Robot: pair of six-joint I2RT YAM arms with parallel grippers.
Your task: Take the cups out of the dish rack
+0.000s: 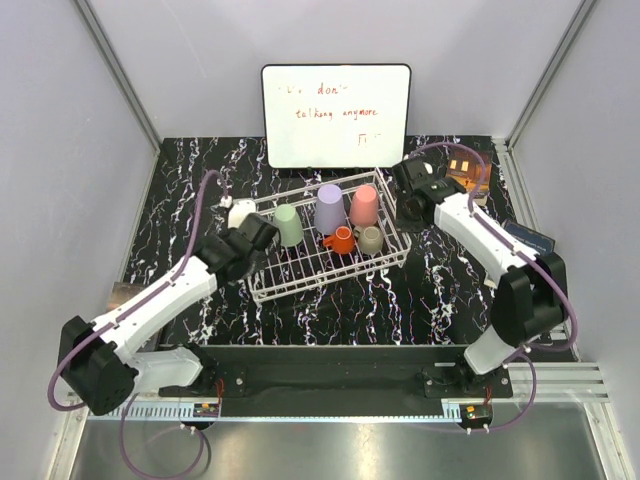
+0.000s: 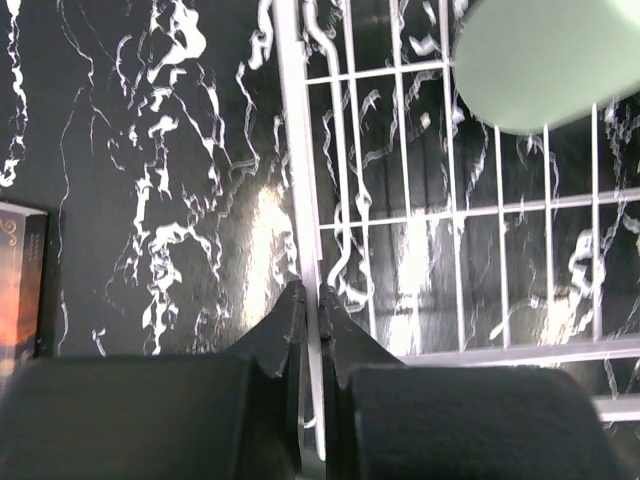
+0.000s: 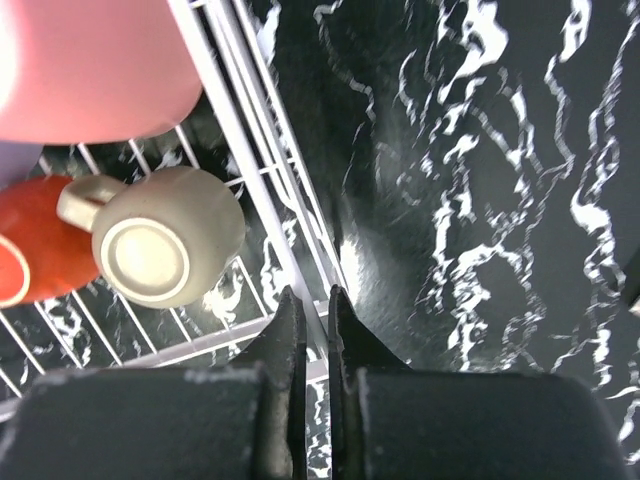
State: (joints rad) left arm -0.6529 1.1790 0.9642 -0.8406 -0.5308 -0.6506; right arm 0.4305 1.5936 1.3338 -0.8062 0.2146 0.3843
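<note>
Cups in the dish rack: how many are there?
5. The pale green cup stands at the left of the dish rack, the lavender cup and pink cup along the far side, the orange cup and beige-grey cup in front of them. None seems hidden.

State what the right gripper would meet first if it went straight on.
The rack: its side rail sits between the right gripper fingers. Behind that, likely the table, though depth is unclear.

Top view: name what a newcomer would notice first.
The white dish rack sits dead centre, holding five coloured cups, lavender and pink at the back. The left gripper and right gripper each clamp a rail at opposite ends of it. A scribbled whiteboard stands behind.
</note>
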